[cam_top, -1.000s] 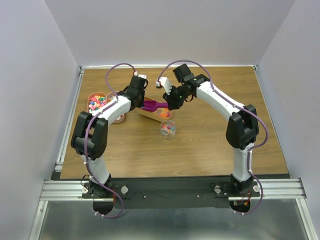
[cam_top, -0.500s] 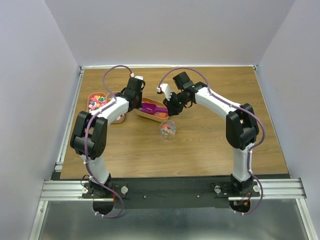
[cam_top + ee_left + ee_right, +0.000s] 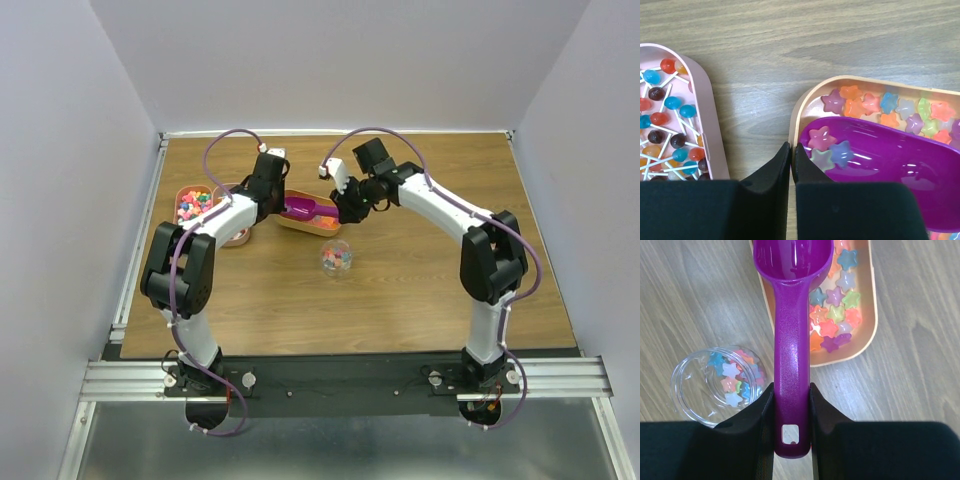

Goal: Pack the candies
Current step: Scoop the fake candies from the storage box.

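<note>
Three of the star-shaped candies [image 3: 829,147] lay in the bowl of the magenta scoop [image 3: 890,155], which sat in the peach tray [image 3: 869,300] among many more. My right gripper [image 3: 791,405] was clamped on the scoop's handle. My left gripper [image 3: 791,155], nearly closed, pinched the tray's end rim. Just beside that tray a clear jar [image 3: 685,390] stood on the tabletop [image 3: 790,40] holding more candies, and a pink tray [image 3: 707,115] of lollipops [image 3: 670,102] sat near the left gripper.

Your top camera sat high behind the near edge, looking down over the whole table [image 3: 400,290] — distant. Your left wrist camera looked straight down, close, on one end of the peach tray [image 3: 805,107]; your right wrist camera looked down along the scoop [image 3: 791,340] — all three shared that tray's candies [image 3: 832,315].
</note>
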